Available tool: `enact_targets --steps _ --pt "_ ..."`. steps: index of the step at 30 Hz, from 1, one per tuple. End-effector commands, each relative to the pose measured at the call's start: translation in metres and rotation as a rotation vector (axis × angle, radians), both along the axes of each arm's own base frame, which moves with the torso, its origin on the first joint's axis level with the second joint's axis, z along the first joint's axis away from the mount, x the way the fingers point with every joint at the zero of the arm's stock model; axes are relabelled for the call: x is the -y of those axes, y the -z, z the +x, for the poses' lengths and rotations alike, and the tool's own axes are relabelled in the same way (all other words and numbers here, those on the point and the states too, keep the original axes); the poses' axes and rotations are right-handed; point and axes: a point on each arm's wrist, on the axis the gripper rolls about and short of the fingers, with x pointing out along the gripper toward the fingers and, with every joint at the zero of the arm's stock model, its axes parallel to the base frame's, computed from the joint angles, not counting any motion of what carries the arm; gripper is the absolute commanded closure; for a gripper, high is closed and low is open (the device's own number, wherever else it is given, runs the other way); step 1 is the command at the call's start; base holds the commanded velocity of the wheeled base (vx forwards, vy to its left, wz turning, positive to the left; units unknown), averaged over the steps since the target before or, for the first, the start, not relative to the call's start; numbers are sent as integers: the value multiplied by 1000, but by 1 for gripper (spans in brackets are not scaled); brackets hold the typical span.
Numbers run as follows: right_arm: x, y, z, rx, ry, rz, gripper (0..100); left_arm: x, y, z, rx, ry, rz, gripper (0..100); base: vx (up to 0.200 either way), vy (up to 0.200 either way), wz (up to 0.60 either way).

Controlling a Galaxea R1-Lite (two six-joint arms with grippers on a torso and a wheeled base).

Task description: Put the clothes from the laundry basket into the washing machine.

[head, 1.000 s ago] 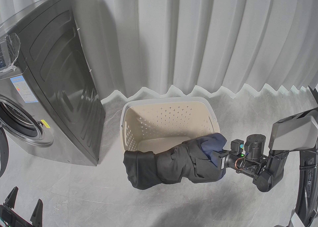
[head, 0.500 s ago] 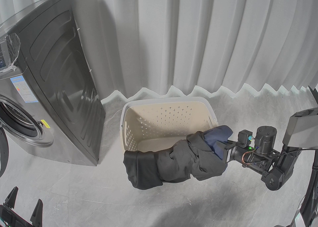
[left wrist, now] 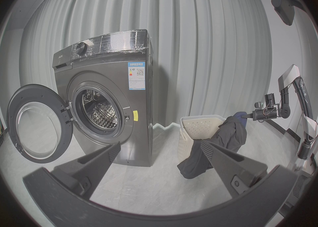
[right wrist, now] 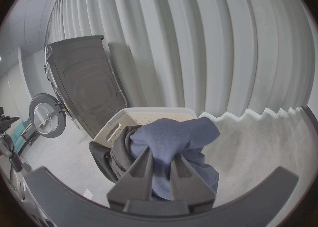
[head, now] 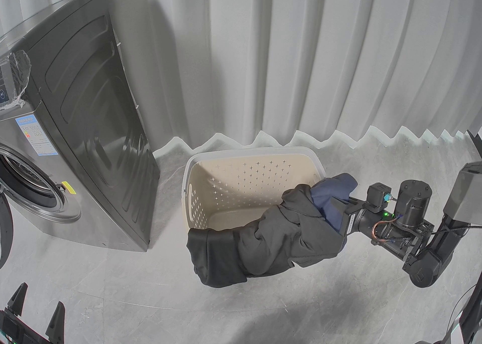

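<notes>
Over the near rim of the laundry basket (head: pixel 251 152): the clothes (head: pixel 271 239), one bundle of two pieces. A blue garment (head: pixel 329 194) sits at the right end, and a larger grey garment (head: pixel 296 229) drapes from it across the rim. Its left end hangs outside the basket on the near-left side. Cannot tell whether that end touches the floor (head: pixel 301 310).

Right gripper (head: pixel 346 217) is at the basket's near-right corner. Its fingers (right wrist: pixel 145 168) are narrow and pinched on a fold of the blue garment, with the grey one bunched just beyond. What shows of the basket's inside is bare.

Washing machine (head: pixel 85 124) stands to the left, well apart from the basket. Its door (left wrist: pixel 38 123) is swung fully open and the drum (left wrist: pixel 99 111) is exposed. Left gripper (head: pixel 39 300) is low at the near-left, fingers wide and holding nothing.

Step in hand, as judged: lifting the bundle out of the basket, with the carry not yet begun.

Next move calls for raising the bundle until the trailing grey end clears the rim, then carrying it left to the drum mouth. The grip is only on the blue piece, so the grey one may slip off in transit.
</notes>
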Motion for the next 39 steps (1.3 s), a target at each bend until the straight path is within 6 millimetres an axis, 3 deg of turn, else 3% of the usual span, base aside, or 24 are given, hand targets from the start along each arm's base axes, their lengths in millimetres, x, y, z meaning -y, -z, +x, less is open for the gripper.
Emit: enact_targets --steps 1,13,21,28,39 --pt "2 -22 -8 64 4 24 100 0 4 0 4 -2 -1 0 0 0 0" --pt "-2 -32 -16 82 24 26 100 0 4 0 4 0 -1 0 0 0 0" --pt "1 -50 -22 123 23 34 100 0 4 0 4 0 -1 0 0 0 0" --pt "3 -56 -17 147 42 43 100 0 4 0 4 0 -1 0 0 0 0" --pt "14 -96 -22 270 75 92 100 0 4 0 4 0 -1 0 0 0 0"
